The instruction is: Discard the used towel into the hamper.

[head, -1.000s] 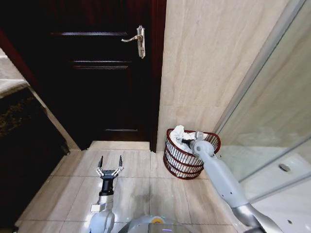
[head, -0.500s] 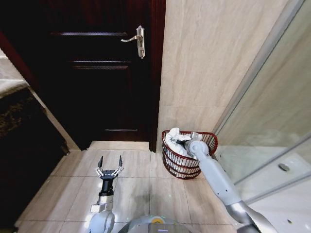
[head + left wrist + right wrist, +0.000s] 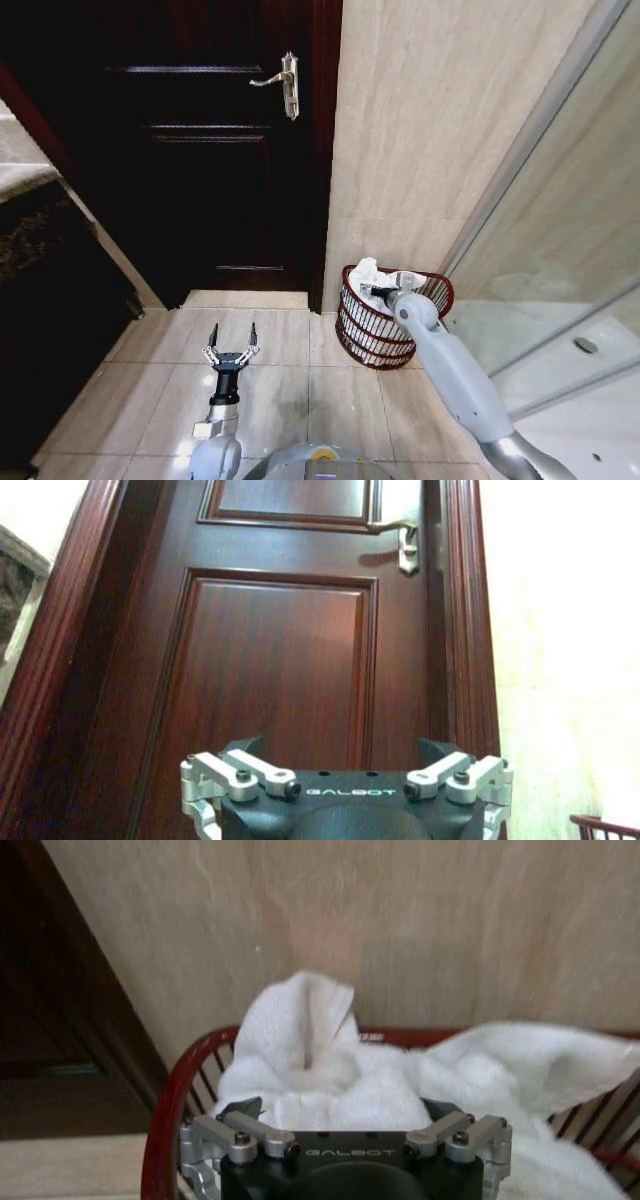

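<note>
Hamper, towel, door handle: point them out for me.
hamper (image 3: 362,335), head view, front wire bars.
towel (image 3: 310,1035), right wrist view, raised white fold.
door handle (image 3: 283,78), head view, lever by the plate.

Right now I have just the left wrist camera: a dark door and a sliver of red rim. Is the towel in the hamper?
Observer: Yes. The white towel is bunched inside the hamper, with one corner sticking up above the rim.
Operator: Where is the right arm?
Observer: The right gripper is over the hamper's opening, against the towel.
Operator: And where does my left arm sit in the room?
Observer: The left gripper hangs low over the floor tiles in front of the door, well clear of the hamper.
</note>
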Tool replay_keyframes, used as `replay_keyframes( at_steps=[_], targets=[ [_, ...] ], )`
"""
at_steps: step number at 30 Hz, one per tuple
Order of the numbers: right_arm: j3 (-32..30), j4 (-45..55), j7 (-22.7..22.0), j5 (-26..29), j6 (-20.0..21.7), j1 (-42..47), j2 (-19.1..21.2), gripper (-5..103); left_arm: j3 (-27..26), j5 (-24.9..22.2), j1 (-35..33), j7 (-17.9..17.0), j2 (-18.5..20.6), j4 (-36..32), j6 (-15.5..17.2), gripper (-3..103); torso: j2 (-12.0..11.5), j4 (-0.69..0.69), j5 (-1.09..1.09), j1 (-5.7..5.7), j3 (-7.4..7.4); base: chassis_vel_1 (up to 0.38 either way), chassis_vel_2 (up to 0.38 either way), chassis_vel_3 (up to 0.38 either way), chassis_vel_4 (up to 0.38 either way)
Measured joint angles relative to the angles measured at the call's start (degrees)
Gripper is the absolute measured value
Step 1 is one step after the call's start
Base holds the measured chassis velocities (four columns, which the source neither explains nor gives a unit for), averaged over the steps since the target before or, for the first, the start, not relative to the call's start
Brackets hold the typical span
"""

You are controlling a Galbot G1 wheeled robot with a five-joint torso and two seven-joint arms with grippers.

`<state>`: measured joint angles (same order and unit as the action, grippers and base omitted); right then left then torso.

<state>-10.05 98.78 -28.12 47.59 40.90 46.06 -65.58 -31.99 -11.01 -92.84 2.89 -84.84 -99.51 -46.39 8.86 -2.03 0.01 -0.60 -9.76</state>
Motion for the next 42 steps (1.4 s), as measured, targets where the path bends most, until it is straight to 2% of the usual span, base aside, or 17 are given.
replay_keyframes(
  at_steps=[3,9,19,34,42],
  targets=[
    [-0.36,0.15,-0.86,0.49,0.41,-1.14,0.66,100,-0.20,-0.57,0.18,0.26,0.37,-0.03,0.12,100,0.00,-0.02,0.01,0.00,0.00,0.000,0.000,0.000,0.000],
    [0.05,-2.53,-2.61,5.58,1.00,-1.94,2.34,100,-0.38,-0.59,0.52,0.55,0.22,-0.52,0.79,100,0.00,-0.01,-0.01,0.00,0.00,0.000,0.000,0.000,0.000],
    [-1.77,-8.87,-2.28,9.86,1.01,-0.14,2.58,100,-0.50,-0.39,0.49,1.08,0.04,-1.04,1.28,100,0.00,0.00,-0.03,0.00,0.00,0.000,0.000,0.000,0.000],
    [-1.63,-16.85,-1.96,11.30,0.99,-2.66,-1.12,100,-1.30,-1.39,-0.05,1.08,0.75,-2.18,1.35,100,0.01,0.01,-0.03,0.00,0.01,0.000,0.000,0.000,0.000],
    [-2.67,-12.73,-1.58,8.17,0.91,-1.44,-0.63,100,-0.98,-1.48,0.02,1.09,0.76,-2.50,1.56,100,0.00,-0.01,0.01,0.00,-0.02,0.000,0.000,0.000,0.000]
  ],
)
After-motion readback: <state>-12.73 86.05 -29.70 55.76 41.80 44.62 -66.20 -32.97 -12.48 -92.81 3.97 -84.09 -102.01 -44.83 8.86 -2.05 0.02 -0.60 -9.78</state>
